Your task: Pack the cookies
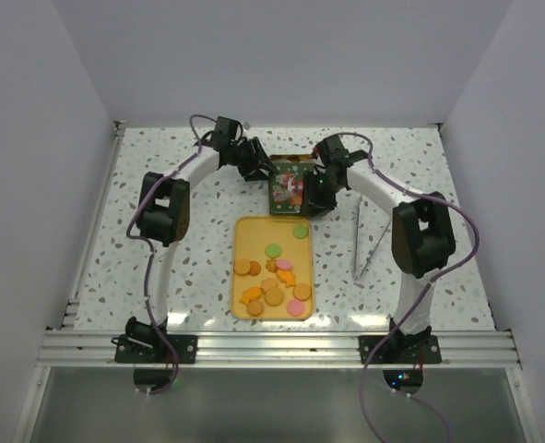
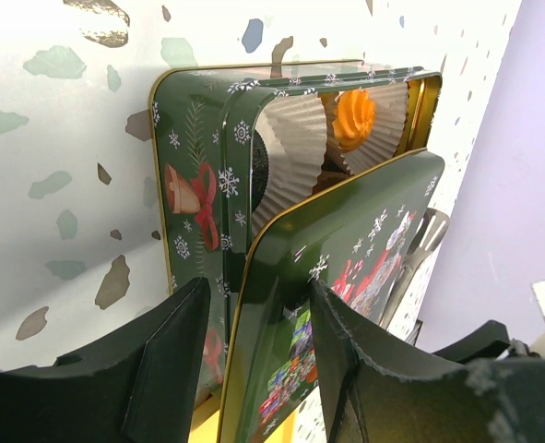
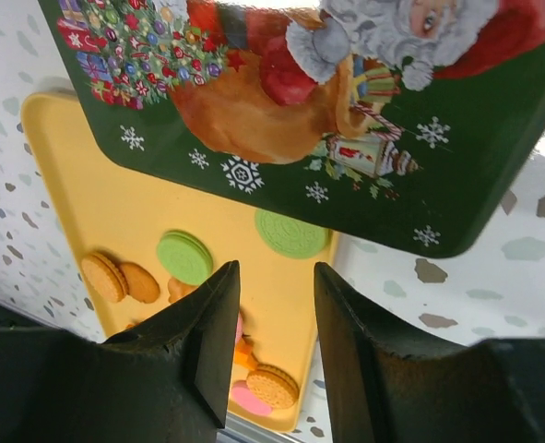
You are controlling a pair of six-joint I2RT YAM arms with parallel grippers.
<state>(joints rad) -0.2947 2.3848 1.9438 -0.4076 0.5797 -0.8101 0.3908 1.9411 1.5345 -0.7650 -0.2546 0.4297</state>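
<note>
Mostly the job lies ahead of me. On the table (image 1: 161,231), the yellow tray (image 1: 254,235) carries nearly all the cookies (image 1: 272,286), loose and unpacked. At the tray's far end sits the green Christmas tin (image 2: 194,138). Its Santa lid (image 3: 281,120) lies askew across it and overhangs the tray's far edge. Only part of the tin is uncovered, and there, among white paper cups (image 2: 290,148), one orange cookie (image 2: 355,120) is already in place.

My left gripper (image 2: 258,305), beyond the tray's far left corner, is spread with the lid's edge between its fingers, not clamped as far as I can see. My right gripper (image 3: 277,272), over the tray's far right, is released and empty.

The lid covers most of the cups and, I judge, must come off first. A thin pale object (image 1: 364,242) lies right of the tray, well apart.
</note>
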